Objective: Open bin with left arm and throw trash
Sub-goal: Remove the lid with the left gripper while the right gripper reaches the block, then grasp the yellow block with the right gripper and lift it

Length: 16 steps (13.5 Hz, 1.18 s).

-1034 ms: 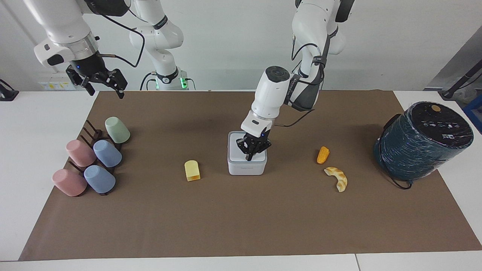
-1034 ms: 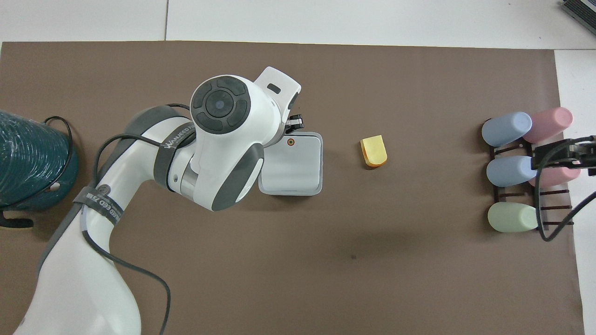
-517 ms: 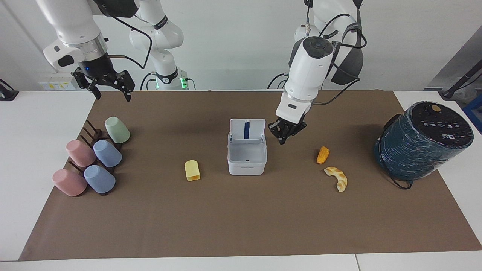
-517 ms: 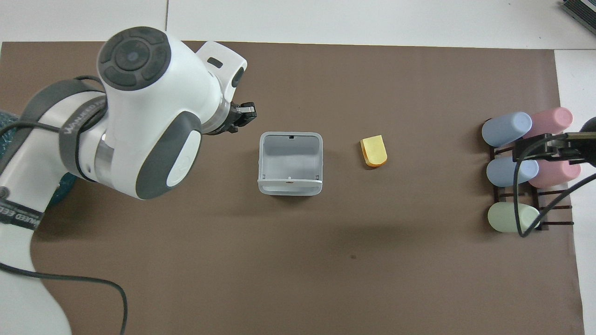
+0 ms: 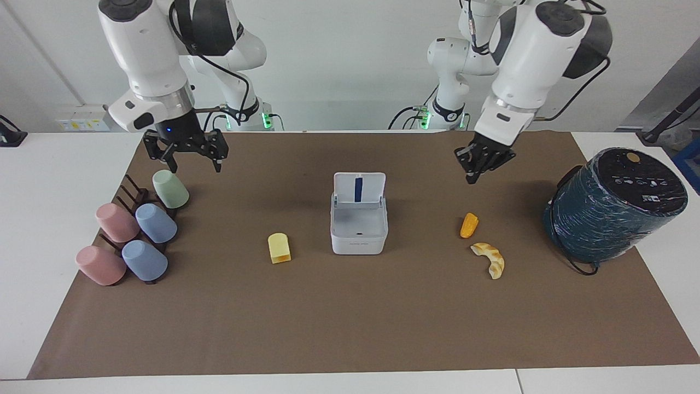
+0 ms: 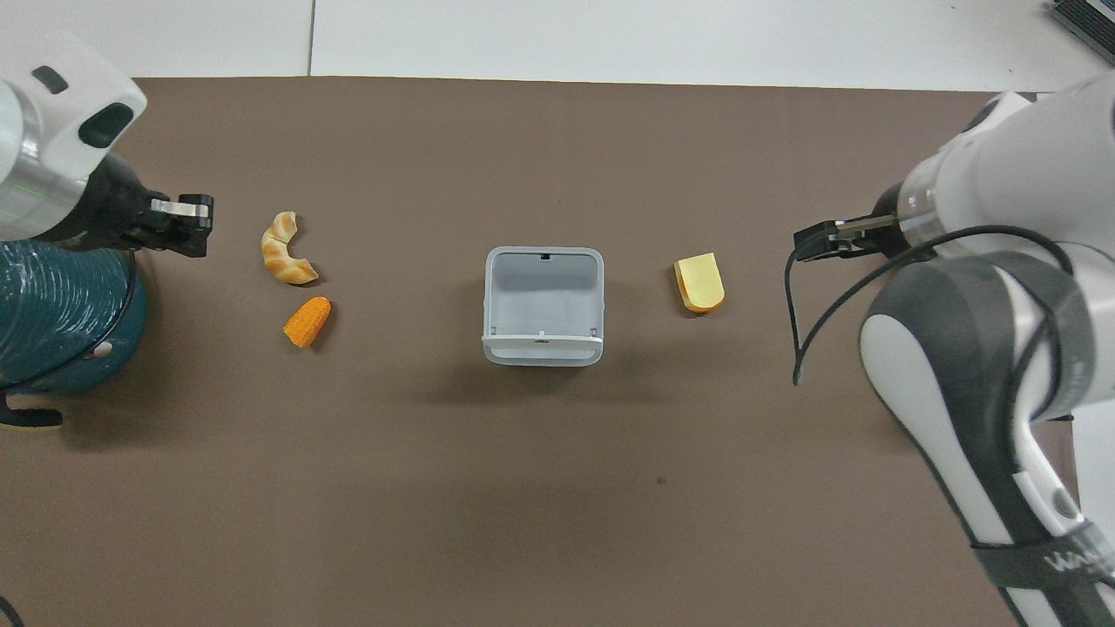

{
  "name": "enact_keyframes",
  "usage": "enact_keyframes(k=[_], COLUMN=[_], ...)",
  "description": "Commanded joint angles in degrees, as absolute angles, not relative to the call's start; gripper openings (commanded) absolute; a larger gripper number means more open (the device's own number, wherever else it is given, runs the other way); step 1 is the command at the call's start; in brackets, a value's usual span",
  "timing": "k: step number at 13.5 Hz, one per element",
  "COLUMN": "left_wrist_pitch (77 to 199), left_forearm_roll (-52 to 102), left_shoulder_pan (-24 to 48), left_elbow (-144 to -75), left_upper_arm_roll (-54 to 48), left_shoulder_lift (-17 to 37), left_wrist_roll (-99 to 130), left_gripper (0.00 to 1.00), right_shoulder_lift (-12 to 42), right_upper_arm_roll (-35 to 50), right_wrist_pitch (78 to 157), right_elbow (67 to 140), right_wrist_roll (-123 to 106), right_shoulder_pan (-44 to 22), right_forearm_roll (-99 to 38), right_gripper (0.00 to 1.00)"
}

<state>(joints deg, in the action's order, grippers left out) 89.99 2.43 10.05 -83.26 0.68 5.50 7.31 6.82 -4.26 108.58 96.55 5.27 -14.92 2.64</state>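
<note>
The white bin [image 5: 358, 236] [image 6: 543, 353] stands mid-mat with its lid [image 5: 359, 189] swung upright, blue strip showing, and its inside bare. The trash lies on the mat: a pale yellow block [image 5: 279, 248] [image 6: 699, 283] toward the right arm's end, and an orange corn nub [image 5: 469, 225] [image 6: 307, 320] and a tan crescent [image 5: 490, 259] [image 6: 283, 251] toward the left arm's end. My left gripper [image 5: 474, 176] [image 6: 196, 228] hangs shut and empty over the mat beside the crescent. Raised over the mat between the cups and the yellow block, my right gripper [image 5: 195, 164] [image 6: 806, 246] is open and holds nothing.
A large dark teal wrapped cylinder [image 5: 615, 205] [image 6: 61, 313] lies at the left arm's end of the brown mat [image 5: 350, 317]. Several pastel cups on a dark rack [image 5: 134, 227] stand at the right arm's end.
The bin's lid went from closed to upright. My left gripper left the bin, rising and swinging toward the left arm's end. My right gripper moved in over the mat toward the bin.
</note>
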Motion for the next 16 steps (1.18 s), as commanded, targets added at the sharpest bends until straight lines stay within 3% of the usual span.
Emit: enact_keyframes(k=[1, 4, 7, 8, 9, 10, 13, 14, 15, 16], left_wrist_pitch=[87.9, 88.1, 89.5, 89.6, 89.7, 90.1, 90.8, 91.2, 91.6, 92.0], left_forearm_roll=[0.4, 0.4, 0.5, 0.5, 0.5, 0.5, 0.5, 0.5, 0.5, 0.5], left_shoulder_pan=[6.5, 5.3, 5.4, 5.4, 5.4, 5.4, 5.4, 5.4, 5.4, 5.4], left_elbow=[-84.1, -84.9, -87.3, -87.9, -88.2, -88.9, -89.3, -89.6, -90.1, -90.3], left_upper_arm_roll=[-0.3, -0.4, -0.4, -0.4, -0.4, -0.4, -0.4, -0.4, -0.4, -0.4], left_shoulder_lift=[3.4, 2.9, 1.8, 1.6, 1.2, 1.1, 0.8, 0.7, 0.6, 0.4], left_wrist_roll=[-0.9, -2.2, -2.2, -2.2, -2.0, -2.1, -2.4, -2.4, -2.4, -2.4], left_gripper=[0.00, 0.00, 0.00, 0.09, 0.46, 0.73, 1.00, 1.00, 1.00, 1.00], right_shoulder_lift=[12.9, 17.0, 19.0, 19.7, 20.8, 21.3, 21.6, 21.8, 21.7, 21.6], right_upper_arm_roll=[-4.1, -3.9, -2.7, -2.7, -2.7, -2.7, -2.7, -2.6, -2.5, -2.5], right_wrist_pitch=[115.9, 127.4, 133.4, 134.4, 135.7, 136.1, 136.2, 136.1, 136.1, 136.1], right_elbow=[96.9, 101.8, 106.4, 107.4, 107.7, 108.1, 109.0, 109.2, 109.9, 110.0], right_wrist_roll=[4.0, 0.8, -1.6, -3.1, -3.5, -3.7, -4.1, -4.3, -4.1, -4.0], right_shoulder_pan=[-16.8, -18.3, -18.4, -18.2, -18.4, -18.4, -18.4, -18.5, -18.7, -19.2], right_forearm_roll=[3.1, 3.1, 2.9, 2.4, 2.0, 2.0, 2.0, 2.0, 2.0, 2.0], right_gripper=[1.00, 1.00, 1.00, 1.00, 1.00, 1.00, 1.00, 1.00, 0.84, 0.51])
